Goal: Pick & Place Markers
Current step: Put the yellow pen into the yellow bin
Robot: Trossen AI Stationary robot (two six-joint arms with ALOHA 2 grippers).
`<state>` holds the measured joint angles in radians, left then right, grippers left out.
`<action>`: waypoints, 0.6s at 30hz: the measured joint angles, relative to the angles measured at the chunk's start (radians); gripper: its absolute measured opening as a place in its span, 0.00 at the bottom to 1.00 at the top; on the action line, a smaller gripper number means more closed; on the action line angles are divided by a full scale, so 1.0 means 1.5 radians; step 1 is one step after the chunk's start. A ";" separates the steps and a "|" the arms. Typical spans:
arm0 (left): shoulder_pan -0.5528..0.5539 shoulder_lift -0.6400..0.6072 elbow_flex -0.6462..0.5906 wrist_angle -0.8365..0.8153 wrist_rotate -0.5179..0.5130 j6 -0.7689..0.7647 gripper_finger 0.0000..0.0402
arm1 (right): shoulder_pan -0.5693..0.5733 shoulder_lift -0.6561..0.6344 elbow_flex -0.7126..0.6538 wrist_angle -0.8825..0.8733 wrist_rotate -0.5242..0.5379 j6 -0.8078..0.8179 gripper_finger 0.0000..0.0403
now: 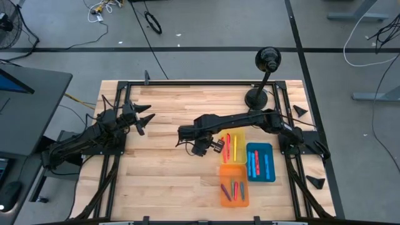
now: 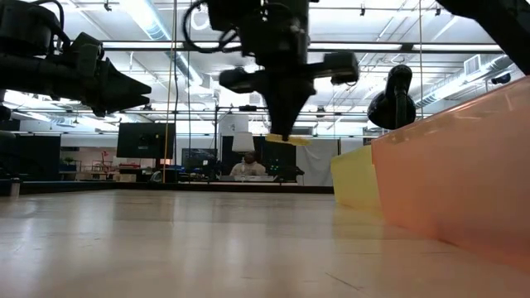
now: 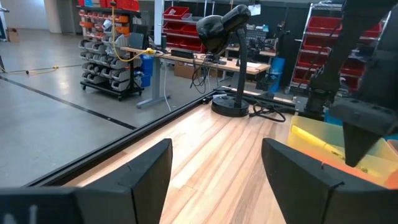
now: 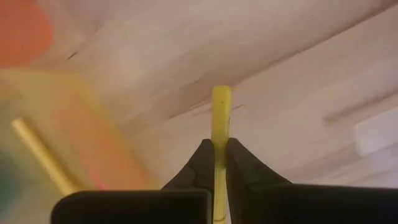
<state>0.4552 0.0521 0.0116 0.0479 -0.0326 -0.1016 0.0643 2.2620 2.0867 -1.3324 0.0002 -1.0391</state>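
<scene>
My right gripper (image 2: 286,132) hangs over the middle of the table, pointing down, shut on a yellow marker (image 4: 220,109) that is lifted well clear of the wood. It is just left of the yellow tray (image 1: 232,147), which holds red and yellow markers. The blue tray (image 1: 260,162) holds blue and red markers, and the orange tray (image 1: 234,186) holds several mixed ones. My left gripper (image 1: 142,119) waits open at the table's left side, pointing level, with nothing between its fingers (image 3: 149,174). My right gripper pinches the yellow marker's shaft (image 4: 219,146) between its two fingertips. The fingers come from above, pointing down, and lie across the marker. One end (image 4: 221,96) sticks out past the fingers. The marker lies about level under the fingertips (image 2: 291,140), clear of the table.
A black stand with a round head (image 1: 265,75) rises at the far right of the table. The three trays sit together at the right near side. Bare wood lies between the two arms. A person sits far behind the table (image 2: 245,168).
</scene>
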 joint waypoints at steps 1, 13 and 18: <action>0.000 0.000 0.000 0.000 0.000 0.000 0.63 | 0.000 -0.009 -0.019 0.004 0.001 -0.002 0.02; 0.000 0.000 0.000 0.000 0.000 0.000 0.63 | 0.047 -0.241 -0.309 0.079 0.012 -0.099 0.02; 0.000 0.000 0.000 0.000 0.000 0.000 0.63 | 0.062 -0.330 -0.415 0.094 0.012 -0.169 0.02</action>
<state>0.4549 0.0521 0.0116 0.0479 -0.0326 -0.1013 0.1568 1.7671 1.4642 -1.1921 0.0179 -1.2923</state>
